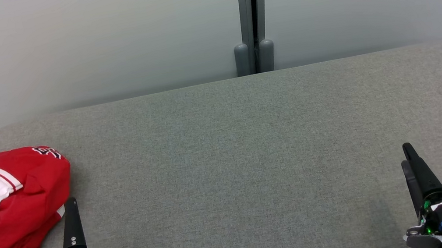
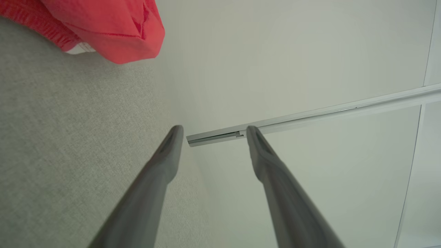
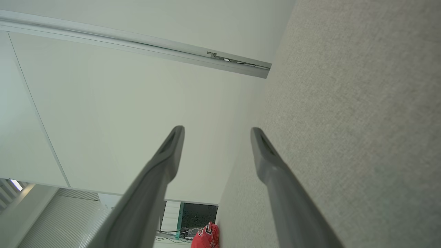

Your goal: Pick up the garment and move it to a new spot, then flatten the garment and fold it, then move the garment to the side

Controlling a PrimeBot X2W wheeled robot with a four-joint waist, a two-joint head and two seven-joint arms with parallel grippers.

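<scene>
Left pincer (image 2: 213, 132) and right pincer (image 3: 217, 132), both spread and empty, hover over the grey fabric surface (image 1: 253, 159) as the crumpled red-and-white cloth garment (image 1: 17, 209) lies at its left edge, where a careless grab could push it off.

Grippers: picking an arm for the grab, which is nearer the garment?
The left gripper: it sits right beside the red garment, while the right gripper is far across the table.

One red garment (image 1: 25, 204), one grey table (image 1: 253, 159), two grippers, left gripper (image 1: 71, 206) and right gripper (image 1: 406, 156)
</scene>
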